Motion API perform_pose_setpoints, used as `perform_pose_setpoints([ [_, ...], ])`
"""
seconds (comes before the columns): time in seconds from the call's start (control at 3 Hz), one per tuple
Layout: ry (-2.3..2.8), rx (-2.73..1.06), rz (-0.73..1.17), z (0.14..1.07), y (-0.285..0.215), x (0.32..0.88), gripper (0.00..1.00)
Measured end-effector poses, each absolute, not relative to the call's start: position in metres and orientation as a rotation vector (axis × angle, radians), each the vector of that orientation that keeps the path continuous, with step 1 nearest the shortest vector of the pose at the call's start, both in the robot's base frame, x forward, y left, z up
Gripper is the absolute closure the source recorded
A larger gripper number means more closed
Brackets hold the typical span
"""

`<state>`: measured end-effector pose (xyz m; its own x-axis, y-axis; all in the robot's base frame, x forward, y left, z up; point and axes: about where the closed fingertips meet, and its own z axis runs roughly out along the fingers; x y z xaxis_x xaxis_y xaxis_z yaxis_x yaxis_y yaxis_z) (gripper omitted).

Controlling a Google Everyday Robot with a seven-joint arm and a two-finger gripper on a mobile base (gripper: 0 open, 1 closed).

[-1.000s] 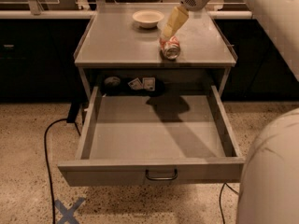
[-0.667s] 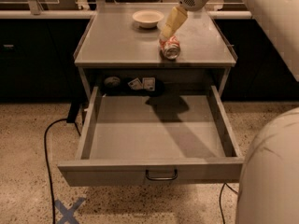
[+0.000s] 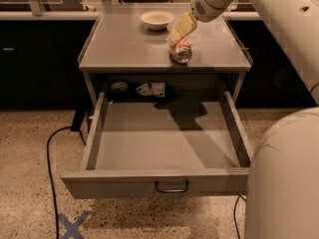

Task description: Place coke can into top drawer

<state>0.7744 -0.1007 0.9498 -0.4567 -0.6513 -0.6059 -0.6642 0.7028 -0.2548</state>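
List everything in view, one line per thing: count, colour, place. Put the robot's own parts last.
cabinet: one, grey, centre, against dark counters.
bowl: one, cream, on the back of the cabinet top.
coke can: one, red with silver ends, on the cabinet top right of centre, one silver end toward the camera.
top drawer: one, grey, pulled out, nothing inside.
handle: one, dark loop, centre of the drawer front.
small items: three, one dark and two pale, in the recess behind the drawer.
cable: one, black, on the speckled floor at left.
tape cross: one, blue, on the floor at lower left.
arm: one, white, upper right.
gripper: one, pale yellow, right above the can.
robot body: white, lower right.
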Motion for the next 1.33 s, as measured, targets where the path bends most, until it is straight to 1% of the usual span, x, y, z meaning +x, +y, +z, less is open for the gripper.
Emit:
perform_pose_setpoints([
  [0.33, 2.272, -0.863, 0.094, 0.934, -0.101, 0.78, 0.0],
  [0.67, 2.273, -0.865, 0.097, 0.932, -0.101, 0.78, 0.0],
  [1.33, 2.204, -0.928, 0.123, 0.923, -0.063, 0.808, 0.0],
])
